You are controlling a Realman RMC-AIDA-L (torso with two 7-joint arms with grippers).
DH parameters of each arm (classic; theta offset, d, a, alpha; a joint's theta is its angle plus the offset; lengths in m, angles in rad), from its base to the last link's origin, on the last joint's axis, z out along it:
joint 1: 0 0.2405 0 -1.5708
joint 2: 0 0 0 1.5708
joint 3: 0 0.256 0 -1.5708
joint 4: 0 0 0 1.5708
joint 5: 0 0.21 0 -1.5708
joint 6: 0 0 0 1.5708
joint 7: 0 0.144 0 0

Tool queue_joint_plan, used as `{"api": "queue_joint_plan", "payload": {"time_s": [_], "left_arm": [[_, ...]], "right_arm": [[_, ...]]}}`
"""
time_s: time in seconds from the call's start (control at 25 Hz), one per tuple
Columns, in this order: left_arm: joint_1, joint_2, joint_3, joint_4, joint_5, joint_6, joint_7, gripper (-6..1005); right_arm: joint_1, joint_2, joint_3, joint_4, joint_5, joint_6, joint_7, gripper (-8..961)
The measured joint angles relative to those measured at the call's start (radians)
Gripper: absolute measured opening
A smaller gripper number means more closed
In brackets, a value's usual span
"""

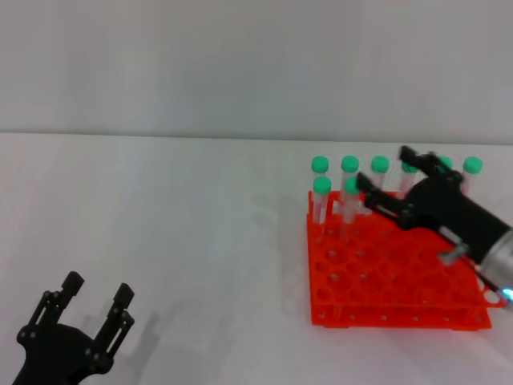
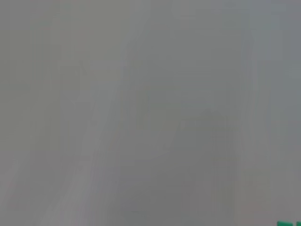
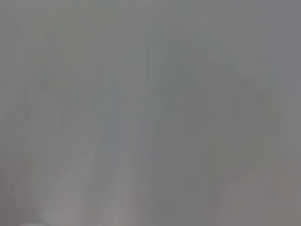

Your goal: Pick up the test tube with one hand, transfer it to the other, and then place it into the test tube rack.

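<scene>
orange test tube rack [image 1: 397, 277] on a white table [image 1: 176, 233], toward the robot's right; green-capped test tubes [image 1: 350, 188] upright along its far rows, about eight counted, some partly hidden behind the arm. right gripper [image 1: 385, 180] reaching high over the rack's back rows, fingers spread wide, one at the far row of caps, the other just beside the second-row tubes. no tube clearly held between them, though the nearest caps crowd the gap. left gripper [image 1: 96, 301] at the near left, well apart from the rack, fingers parted, holding nothing. wrist views: nothing legible. no tube lying loose on the table. fits either a release just made into the rack or a reach to draw a tube out; cannot settle which. either way, calls for care against nudging neighbouring tubes.
</scene>
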Motion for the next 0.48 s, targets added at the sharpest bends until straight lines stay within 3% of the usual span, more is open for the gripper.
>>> {"api": "queue_joint_plan", "payload": {"time_s": [0.24, 0.48], "left_arm": [[-0.008, 0.001, 0.0, 0.0, -0.039, -0.003, 0.0, 730], [-0.016, -0.003, 0.0, -0.001, -0.134, -0.017, 0.0, 729]], "right_arm": [[-0.08, 0.003, 0.149, 0.066, 0.001, -0.144, -0.009, 879], [-0.068, 0.006, 0.396, 0.23, 0.006, -0.167, -0.012, 879]]}}
